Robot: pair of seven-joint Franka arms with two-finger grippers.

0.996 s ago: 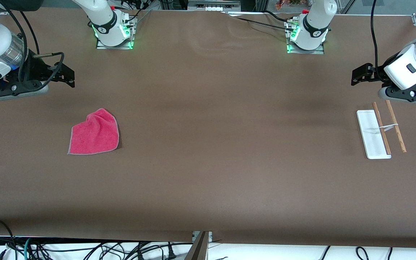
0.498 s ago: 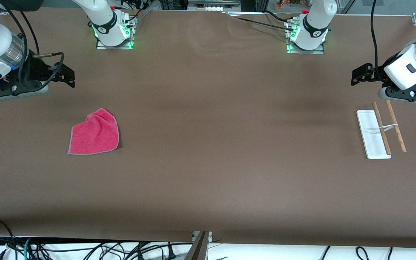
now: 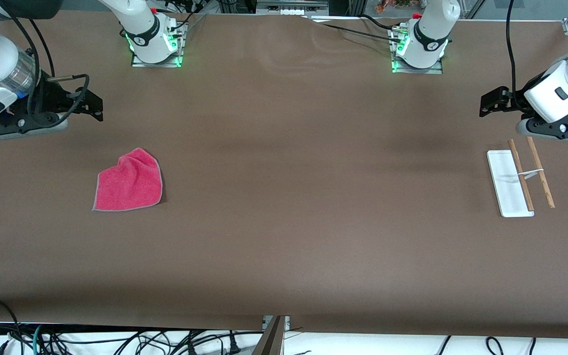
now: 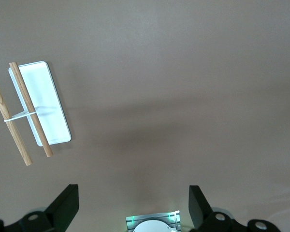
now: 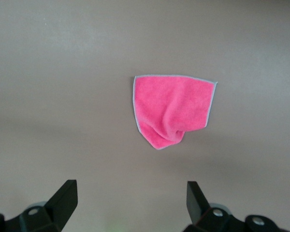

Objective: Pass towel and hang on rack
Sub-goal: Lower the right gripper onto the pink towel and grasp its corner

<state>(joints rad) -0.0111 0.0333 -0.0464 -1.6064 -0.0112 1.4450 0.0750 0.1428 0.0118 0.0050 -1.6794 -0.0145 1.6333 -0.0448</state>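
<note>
Matte brown table, rumpled terry towel, wooden-rod rack

- The towel lay alone on the table, nothing touching it.
- The rack stood well apart, with bare surface between them and nothing above either.

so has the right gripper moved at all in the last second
Yes, slightly. Against the towel, which lies unmoved, the right gripper has drifted a little toward the left arm's end of the table, open.
</note>
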